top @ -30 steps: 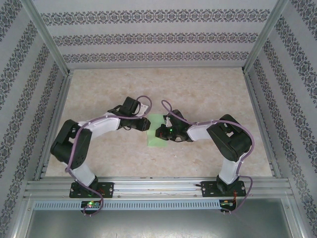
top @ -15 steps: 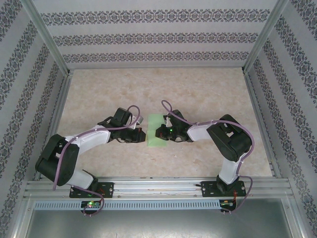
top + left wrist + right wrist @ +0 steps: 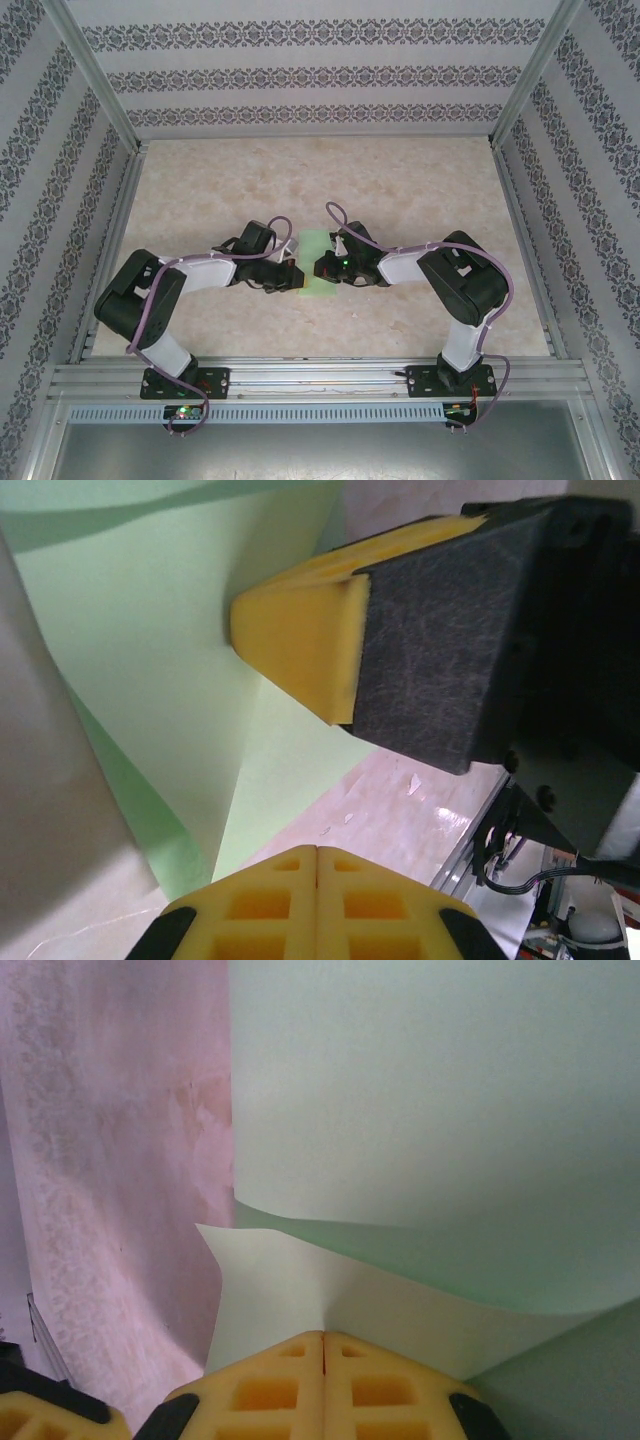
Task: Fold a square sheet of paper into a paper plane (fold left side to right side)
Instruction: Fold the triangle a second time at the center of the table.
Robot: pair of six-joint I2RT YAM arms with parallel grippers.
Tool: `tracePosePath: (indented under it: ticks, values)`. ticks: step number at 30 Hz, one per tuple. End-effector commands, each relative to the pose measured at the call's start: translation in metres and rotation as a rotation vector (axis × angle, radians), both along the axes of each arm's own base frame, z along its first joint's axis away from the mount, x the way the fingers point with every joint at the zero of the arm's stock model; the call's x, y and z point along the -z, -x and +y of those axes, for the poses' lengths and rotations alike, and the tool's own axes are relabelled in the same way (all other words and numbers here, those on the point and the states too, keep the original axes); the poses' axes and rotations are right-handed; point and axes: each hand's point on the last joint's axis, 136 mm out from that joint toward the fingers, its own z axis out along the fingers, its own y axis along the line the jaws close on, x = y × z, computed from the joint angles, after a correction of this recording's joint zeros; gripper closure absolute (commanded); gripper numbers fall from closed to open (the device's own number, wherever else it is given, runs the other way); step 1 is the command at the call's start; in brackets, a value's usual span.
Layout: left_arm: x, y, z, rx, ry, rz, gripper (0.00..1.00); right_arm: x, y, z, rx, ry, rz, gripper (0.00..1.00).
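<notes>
Left jaws: closed, yellow pads (image 3: 262,908) meeting at their seam, set at the sheet's left margin. You can't tell from here whether an edge is nipped between them.

Just ahead of those jaws the square sheet of paper (image 3: 314,246) curls up off the desk (image 3: 420,180), one layer bowed over another.

Right jaws: closed as well, facing the left jaws across the sheet. One pad (image 3: 295,635) has its tip against the green, and a pale flap lies right at their tips.

Judgement: you are partway through the left-over-right fold. Pin the sheet with the right jaws and press the crease along the left edge. Match the edges before you flatten, because a skewed crease here would spoil the plane.
</notes>
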Motion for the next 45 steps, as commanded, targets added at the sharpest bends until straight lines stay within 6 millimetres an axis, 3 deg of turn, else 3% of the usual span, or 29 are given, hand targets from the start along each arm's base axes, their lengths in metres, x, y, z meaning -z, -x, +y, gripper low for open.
tracePosePath:
  ticks: [1,20,39,45]
  values:
    - [-0.009,-0.008,-0.013,0.025,0.041,-0.033,0.97,0.03,0.024,-0.014,-0.018,0.098,0.08,1.0]
    - [0.03,-0.005,0.002,0.034,-0.102,-0.005,0.98,0.031,0.024,-0.013,-0.025,0.101,0.086,1.0]
    - [0.042,-0.001,0.012,0.034,-0.17,-0.006,0.99,0.032,0.025,-0.012,-0.031,0.1,0.09,1.0]
    - [0.049,0.003,0.014,0.032,-0.172,0.01,0.99,0.018,0.019,-0.003,-0.048,0.058,0.066,1.0]
